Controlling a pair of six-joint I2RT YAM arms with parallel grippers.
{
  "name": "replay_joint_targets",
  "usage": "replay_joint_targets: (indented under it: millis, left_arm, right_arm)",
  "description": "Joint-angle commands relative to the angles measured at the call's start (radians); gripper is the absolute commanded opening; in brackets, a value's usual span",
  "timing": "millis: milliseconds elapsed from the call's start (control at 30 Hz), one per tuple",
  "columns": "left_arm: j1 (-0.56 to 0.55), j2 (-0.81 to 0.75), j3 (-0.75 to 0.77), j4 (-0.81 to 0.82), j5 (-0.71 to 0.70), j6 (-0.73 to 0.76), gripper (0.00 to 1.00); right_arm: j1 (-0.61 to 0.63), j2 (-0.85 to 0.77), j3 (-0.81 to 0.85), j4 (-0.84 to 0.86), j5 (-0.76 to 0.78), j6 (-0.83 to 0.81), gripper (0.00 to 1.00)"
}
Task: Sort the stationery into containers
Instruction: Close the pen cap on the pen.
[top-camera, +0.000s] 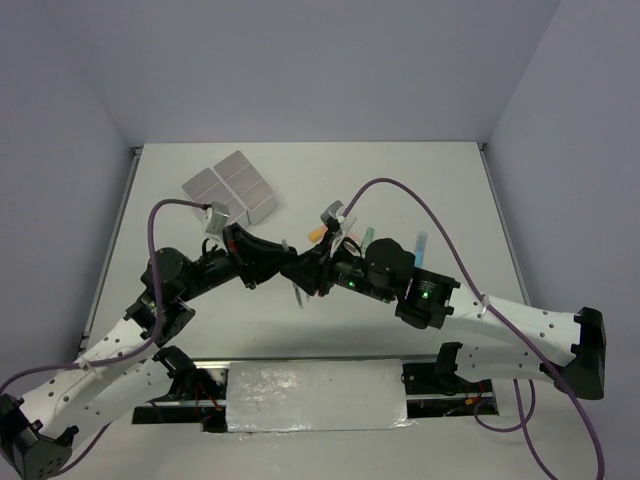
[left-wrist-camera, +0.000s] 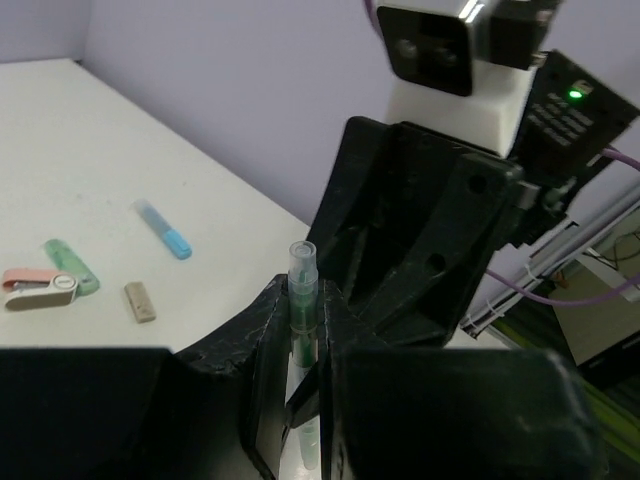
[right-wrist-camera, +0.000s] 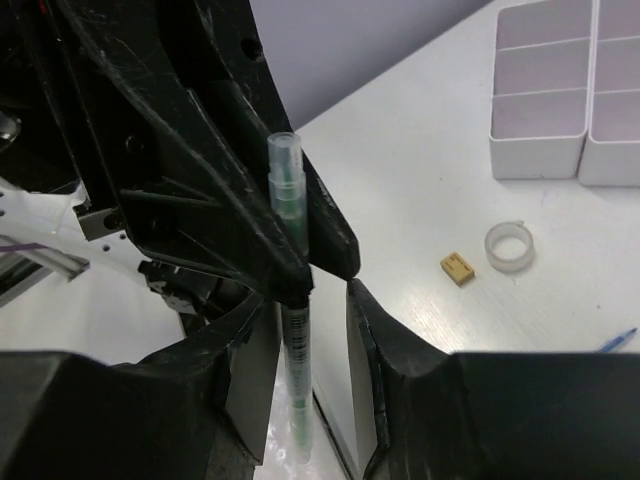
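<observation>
A thin clear pen with green ink stands upright between both grippers at mid-table. My left gripper is shut on it, its jaws pressed against the barrel. My right gripper is open around the same pen. The barrel lies by one finger with a gap to the other. In the top view the two grippers meet tip to tip. The white containers sit at the far left and also show in the right wrist view.
A light blue marker, green marker, pink-and-white item and tan eraser lie on the table. A clear tape ring, another tan eraser and a blue pen tip lie near the containers.
</observation>
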Motion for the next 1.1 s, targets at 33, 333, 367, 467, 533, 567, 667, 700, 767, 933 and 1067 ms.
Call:
replay_joint_targets:
  millis: [33, 333, 367, 467, 533, 567, 667, 700, 767, 933, 1067]
  left_arm:
    - [-0.003, -0.024, -0.004, 0.157, 0.093, -0.007, 0.0]
    - [-0.005, -0.038, 0.003, 0.143, 0.06, 0.018, 0.0]
    - [-0.003, -0.038, 0.006, 0.137, 0.058, 0.019, 0.0]
    - [-0.005, -0.033, 0.011, 0.119, 0.046, 0.03, 0.22]
    - [-0.005, -0.03, 0.017, 0.105, 0.04, 0.035, 0.44]
    - [-0.003, -0.029, 0.023, 0.092, 0.038, 0.039, 0.61]
    - [-0.003, -0.039, 0.033, 0.074, 0.0, 0.045, 0.65]
    - [-0.003, -0.044, 0.036, 0.069, -0.009, 0.047, 0.66]
    - [-0.003, -0.055, 0.048, 0.059, -0.032, 0.055, 0.66]
    - [-0.003, -0.058, 0.082, 0.011, -0.092, 0.075, 0.63]
    - [-0.005, -0.053, 0.082, 0.025, -0.092, 0.067, 0.6]
  right_arm:
    - [0.007, -0.004, 0.022, 0.087, -0.062, 0.003, 0.37]
    - [0.007, -0.005, -0.016, 0.131, -0.143, 0.03, 0.0]
    - [0.007, -0.01, -0.023, 0.137, -0.143, 0.032, 0.0]
    - [0.008, -0.022, -0.03, 0.132, -0.123, 0.032, 0.0]
    - [0.005, -0.025, -0.026, 0.121, -0.103, 0.029, 0.0]
    - [0.007, -0.025, -0.02, 0.109, -0.1, 0.024, 0.0]
    - [0.007, -0.022, -0.021, 0.101, -0.091, 0.021, 0.0]
    - [0.008, -0.022, -0.023, 0.099, -0.092, 0.021, 0.0]
    - [0.008, -0.018, -0.029, 0.095, -0.092, 0.023, 0.0]
    - [0.007, -0.027, -0.044, 0.099, -0.092, 0.026, 0.0]
    - [0.008, -0.027, -0.038, 0.078, -0.082, 0.02, 0.0]
